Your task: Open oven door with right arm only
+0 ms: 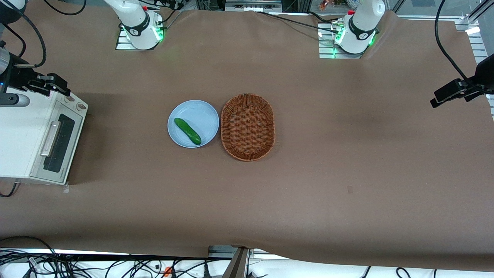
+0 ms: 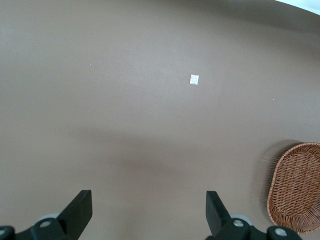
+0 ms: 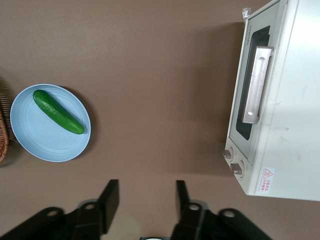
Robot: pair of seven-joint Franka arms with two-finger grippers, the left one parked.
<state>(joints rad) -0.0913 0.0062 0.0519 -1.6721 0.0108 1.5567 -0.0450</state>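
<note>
The right arm (image 1: 133, 17) is white with dark joint bands; its pincer (image 3: 146, 202) is black.

Cucumber (image 1: 187, 131) on plate (image 1: 200, 112) (beside basket (image 1: 247, 126)); gripper (image 1: 52, 85) above oven (image 1: 19, 139).

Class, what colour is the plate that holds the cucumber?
Pale blue. The plate shows best in the right wrist view; the gripper hangs open above the table.

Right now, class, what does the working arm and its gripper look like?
The right arm is white and rounded, with a dark joint band, green base lights and black cables. Its gripper, above the oven's knob end, is black with two flat fingers.
</note>
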